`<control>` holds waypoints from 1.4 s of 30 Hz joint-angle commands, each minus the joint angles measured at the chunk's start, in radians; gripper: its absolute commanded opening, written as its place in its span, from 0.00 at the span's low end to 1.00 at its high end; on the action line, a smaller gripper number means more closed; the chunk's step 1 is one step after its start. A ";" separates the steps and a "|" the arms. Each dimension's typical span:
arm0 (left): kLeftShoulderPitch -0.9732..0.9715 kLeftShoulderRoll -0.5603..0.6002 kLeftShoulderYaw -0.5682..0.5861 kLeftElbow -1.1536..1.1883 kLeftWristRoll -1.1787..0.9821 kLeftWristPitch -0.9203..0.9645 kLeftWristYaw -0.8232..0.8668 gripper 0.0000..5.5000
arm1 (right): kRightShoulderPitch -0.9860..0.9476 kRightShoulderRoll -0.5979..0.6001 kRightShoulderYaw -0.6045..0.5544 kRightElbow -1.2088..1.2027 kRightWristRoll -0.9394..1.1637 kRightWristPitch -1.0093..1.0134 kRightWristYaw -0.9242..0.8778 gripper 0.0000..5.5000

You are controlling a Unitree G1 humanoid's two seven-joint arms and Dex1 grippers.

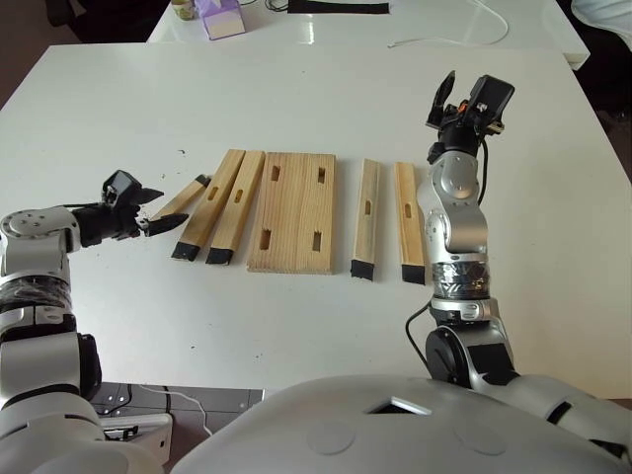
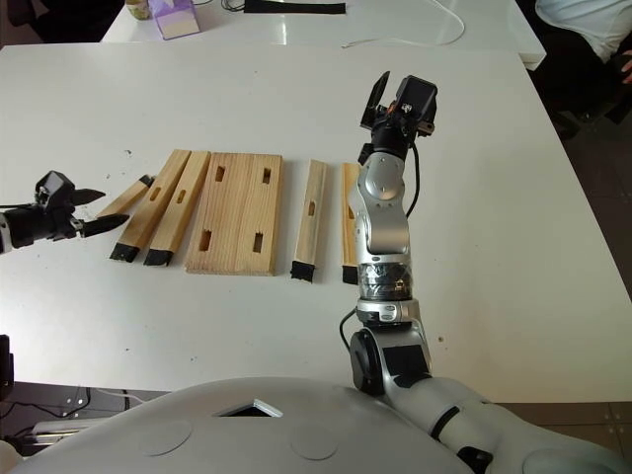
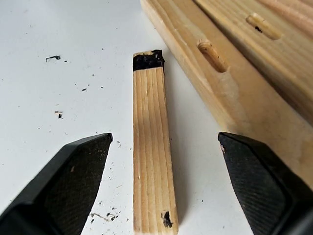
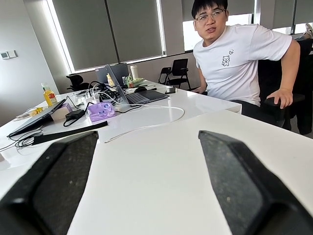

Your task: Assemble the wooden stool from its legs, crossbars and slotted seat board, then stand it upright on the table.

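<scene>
The slotted seat board (image 1: 292, 210) lies flat mid-table. Left of it lie two wide slotted pieces (image 1: 225, 205) with black ends, and a short thin crossbar (image 1: 182, 200) angled at their left. Right of the board lie two slotted pieces (image 1: 366, 217) (image 1: 409, 221). My left gripper (image 1: 148, 209) is open low over the table, its fingers (image 3: 73, 181) on either side of the near end of the short crossbar (image 3: 151, 161) without touching it. My right gripper (image 1: 464, 94) is open and raised beyond and to the right of the right-hand pieces, pointing away, with nothing between its fingers (image 4: 54, 186).
A second white table (image 1: 375, 20) stands behind, carrying a purple box (image 1: 219, 17), a black strip and a white cable (image 1: 464, 30). Small black specks (image 3: 54, 58) dot the table near the crossbar. Bare tabletop lies to the right and in front of the parts.
</scene>
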 commanded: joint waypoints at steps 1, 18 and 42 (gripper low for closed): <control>-0.044 0.011 -0.001 0.056 0.013 -0.025 0.002 0.73 | 0.004 -0.001 -0.004 -0.007 -0.013 -0.002 -0.002 0.69; -0.011 0.027 -0.035 0.121 0.040 -0.046 -0.048 0.43 | 0.010 -0.004 -0.007 -0.010 -0.024 0.002 -0.002 0.69; -0.054 -0.203 0.291 -0.619 -0.480 0.369 0.271 0.24 | -0.158 -0.085 -0.095 0.109 0.119 0.019 0.149 0.69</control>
